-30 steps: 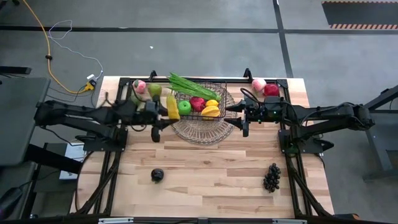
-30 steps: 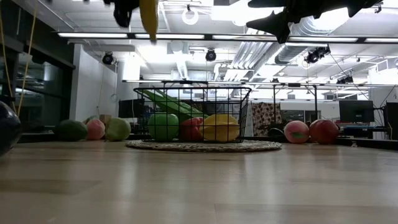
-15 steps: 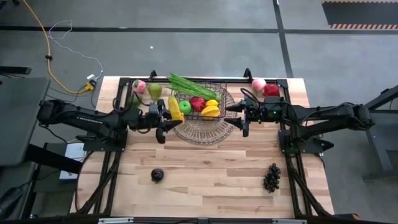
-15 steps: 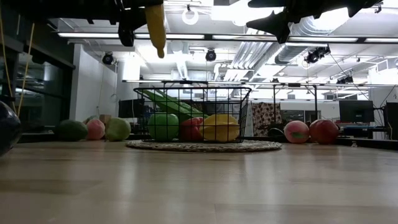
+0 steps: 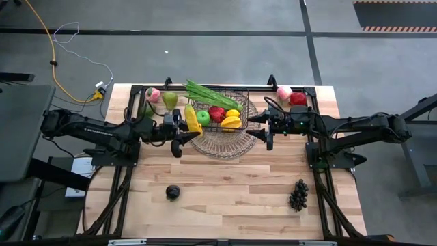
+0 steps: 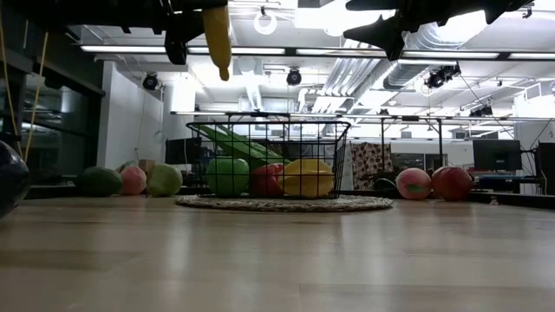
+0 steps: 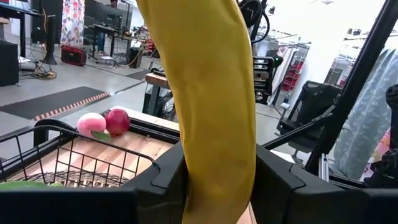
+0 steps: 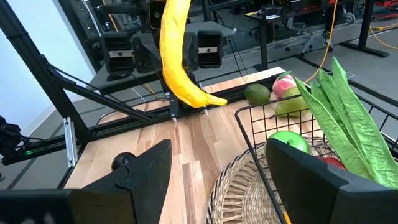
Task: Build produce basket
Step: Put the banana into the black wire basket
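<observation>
Banana (image 5: 192, 119): clamped between the fingers of the left end effector (image 5: 183, 128), raised above the surface (image 5: 232, 191) at the left edge of the basket (image 5: 240, 96); in the left wrist view the yellow fruit (image 7: 211, 106) fills the gap between both fingers (image 7: 161, 180) and stands upright. In the low view it hangs higher than the basket rim (image 6: 260, 121), tip pointing down. The basket sits on a pale round woven tray (image 5: 222, 145) and contains a green apple (image 5: 203, 117), a red apple (image 5: 216, 113), a yellow fruit (image 5: 231, 122) and a green leafy bunch (image 5: 208, 93). The right end effector (image 5: 258, 127) hovers at the basket's right side, fingers spread apart and gripping nothing. Dark grapes (image 5: 298, 194) and a dark plum (image 5: 173, 193) lie on the near part of the surface, well apart from both end effectors.
</observation>
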Controlling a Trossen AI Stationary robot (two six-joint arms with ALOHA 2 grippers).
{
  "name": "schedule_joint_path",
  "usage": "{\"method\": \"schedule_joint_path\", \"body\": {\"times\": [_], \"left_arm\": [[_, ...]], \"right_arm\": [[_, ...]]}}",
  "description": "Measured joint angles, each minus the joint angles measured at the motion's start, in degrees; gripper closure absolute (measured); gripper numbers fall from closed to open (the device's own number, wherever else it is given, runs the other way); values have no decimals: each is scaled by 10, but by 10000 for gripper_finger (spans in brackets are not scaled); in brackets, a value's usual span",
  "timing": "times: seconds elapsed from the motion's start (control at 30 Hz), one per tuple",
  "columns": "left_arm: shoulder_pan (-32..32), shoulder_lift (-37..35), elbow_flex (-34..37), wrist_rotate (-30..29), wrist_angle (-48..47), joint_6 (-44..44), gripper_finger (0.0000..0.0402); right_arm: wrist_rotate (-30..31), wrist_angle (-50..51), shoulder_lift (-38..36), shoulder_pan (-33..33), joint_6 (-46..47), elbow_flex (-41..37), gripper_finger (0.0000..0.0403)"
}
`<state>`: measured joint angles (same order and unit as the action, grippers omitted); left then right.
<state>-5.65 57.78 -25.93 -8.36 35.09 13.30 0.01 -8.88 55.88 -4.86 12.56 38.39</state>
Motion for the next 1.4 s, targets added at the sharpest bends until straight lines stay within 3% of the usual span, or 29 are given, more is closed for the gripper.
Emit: {"method": "schedule_joint_path", "body": {"times": [0.13,0.27,0.4,0.57,0.8,1.13,1.4], "left_arm": [[0,0,-5,-36,-8,-9,277],[-22,10,-68,-77,-77,-36,277],[-87,53,-187,-27,-242,-59,277],[-159,159,-344,59,-428,-115,277],[-190,309,-489,94,-610,-211,277],[-183,425,-515,88,-680,-274,277],[-183,440,-515,77,-683,-287,276]], "right_arm": [[0,0,0,0,0,0,151],[0,0,0,0,0,0,151],[0,0,0,0,3,0,151],[0,0,0,0,4,0,151],[0,0,0,0,4,0,151],[0,1,0,0,21,0,151],[0,1,0,0,24,0,151]]}}
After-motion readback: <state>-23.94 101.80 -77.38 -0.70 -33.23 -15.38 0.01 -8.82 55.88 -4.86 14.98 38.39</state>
